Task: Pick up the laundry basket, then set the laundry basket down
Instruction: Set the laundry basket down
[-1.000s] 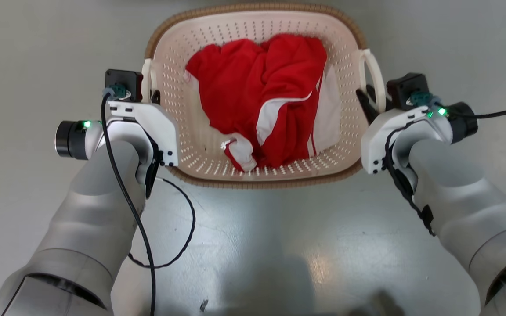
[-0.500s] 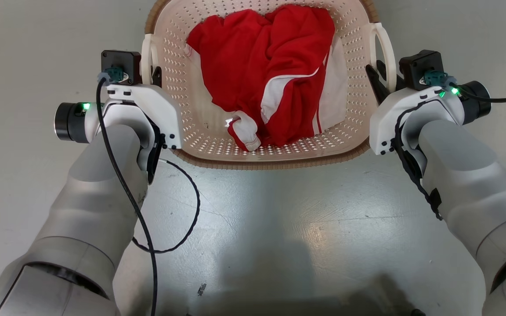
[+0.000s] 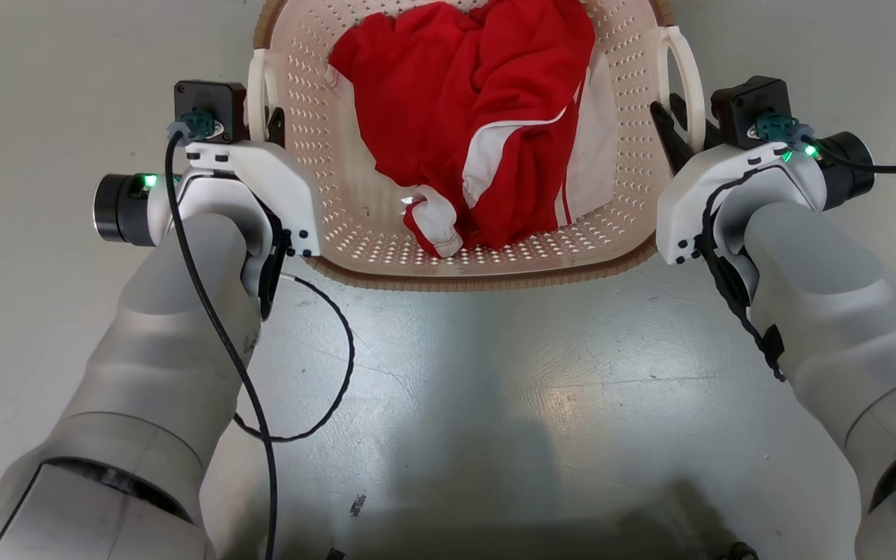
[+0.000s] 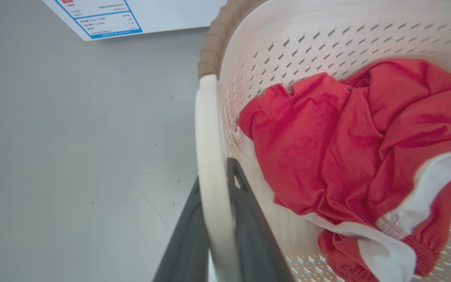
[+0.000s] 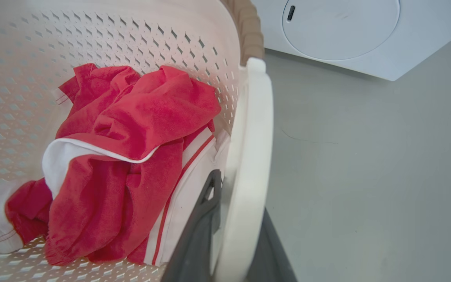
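A: Head view first: where is the basket point(image 3: 495, 274)?
B: At 12 o'clock, its far end cut by the top edge, with a red and white garment point(image 3: 463, 101) heaped inside. Grey floor point(image 3: 495, 373) runs from it toward 6; whether the base touches that floor I cannot tell

A: And the grippers?
B: The left gripper point(image 3: 271, 128) sits at 10 o'clock against the left handle point(image 3: 256, 85), the right gripper point(image 3: 677, 128) at 2 o'clock against the right handle point(image 3: 689, 78). Dark fingers show beside each white loop, but the clamp itself is hard to read from here. A black cable point(image 3: 335, 389) loops off the left arm toward 7

A: Left wrist view?
B: Plain there. The white loop rises from 6 o'clock between the two dark fingers point(image 4: 249, 227), one outside it and one inside, both pressed to it: clamped on the handle. The brown rim point(image 4: 213, 51) takes over at 12, the garment fills 3 to 5, bare floor lies at 9, and a white panel with a blue-framed label point(image 4: 108, 17) is at 11

A: Right wrist view?
B: The mirror of it. The handle climbs from 6 toward 12 with one finger point(image 5: 198, 235) on the inner side and another on the outer, closed on it. The garment lies at 8 to 9 in the basket, floor at 3, and a white washer point(image 5: 339, 27) with a round door at 1
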Motion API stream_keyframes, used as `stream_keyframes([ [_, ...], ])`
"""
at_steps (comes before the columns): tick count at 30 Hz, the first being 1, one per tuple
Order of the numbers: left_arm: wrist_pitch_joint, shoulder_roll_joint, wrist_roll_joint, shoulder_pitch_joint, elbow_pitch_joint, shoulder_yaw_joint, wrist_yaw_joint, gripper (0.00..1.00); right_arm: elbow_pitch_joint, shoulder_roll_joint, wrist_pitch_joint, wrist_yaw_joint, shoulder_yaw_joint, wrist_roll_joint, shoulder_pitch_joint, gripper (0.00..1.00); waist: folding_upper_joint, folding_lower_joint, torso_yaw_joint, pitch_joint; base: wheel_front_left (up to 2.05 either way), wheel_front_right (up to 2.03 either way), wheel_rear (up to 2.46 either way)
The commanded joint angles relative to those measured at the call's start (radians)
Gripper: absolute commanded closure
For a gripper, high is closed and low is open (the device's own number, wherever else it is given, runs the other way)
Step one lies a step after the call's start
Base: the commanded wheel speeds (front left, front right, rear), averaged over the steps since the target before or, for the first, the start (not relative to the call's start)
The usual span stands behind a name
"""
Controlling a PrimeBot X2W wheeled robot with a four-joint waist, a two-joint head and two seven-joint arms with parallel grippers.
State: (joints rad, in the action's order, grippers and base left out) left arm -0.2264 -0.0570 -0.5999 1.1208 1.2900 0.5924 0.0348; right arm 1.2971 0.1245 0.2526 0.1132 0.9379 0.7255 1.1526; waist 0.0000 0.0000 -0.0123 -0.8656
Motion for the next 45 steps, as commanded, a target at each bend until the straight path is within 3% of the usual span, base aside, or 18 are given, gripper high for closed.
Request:
stream_keyframes([
  [1,-0.021,-0.030,0.005,0.039,-0.015,-0.003,-0.002,1.00,-0.007,-0.016,0.009,0.017,0.021,-0.035,-0.046,1.00,0.0000,0.0000,0.000,-0.001,0.00,0.00,0.00],
  [21,-0.024,-0.032,-0.012,0.054,-0.005,0.004,0.001,1.00,-0.006,-0.016,0.009,0.017,-0.053,-0.083,-0.034,0.98,0.0000,0.0000,0.006,-0.030,0.00,0.00,0.00],
  [22,-0.022,-0.031,-0.013,0.054,-0.005,0.004,0.003,0.82,-0.006,-0.012,0.009,0.017,-0.062,-0.088,-0.032,0.61,0.0000,0.0000,0.005,-0.032,0.00,0.00,0.00],
  [23,-0.019,-0.030,-0.016,0.054,-0.005,0.003,0.006,0.43,-0.006,-0.008,0.009,0.017,-0.067,-0.096,-0.031,0.09,0.0000,0.0000,0.005,-0.033,0.00,0.00,0.00],
  [24,-0.019,-0.029,-0.018,0.054,-0.004,0.003,0.008,0.00,-0.006,-0.005,0.009,0.017,-0.075,-0.103,-0.028,0.00,0.0000,0.0000,0.005,-0.035,0.00,0.00,0.00],
  [45,-0.006,-0.029,-0.060,-0.002,0.000,-0.008,0.027,0.00,-0.042,-0.024,0.009,0.017,-0.257,-0.248,-0.075,0.00,0.0000,0.0000,0.017,0.049,0.00,0.00,0.00],
])
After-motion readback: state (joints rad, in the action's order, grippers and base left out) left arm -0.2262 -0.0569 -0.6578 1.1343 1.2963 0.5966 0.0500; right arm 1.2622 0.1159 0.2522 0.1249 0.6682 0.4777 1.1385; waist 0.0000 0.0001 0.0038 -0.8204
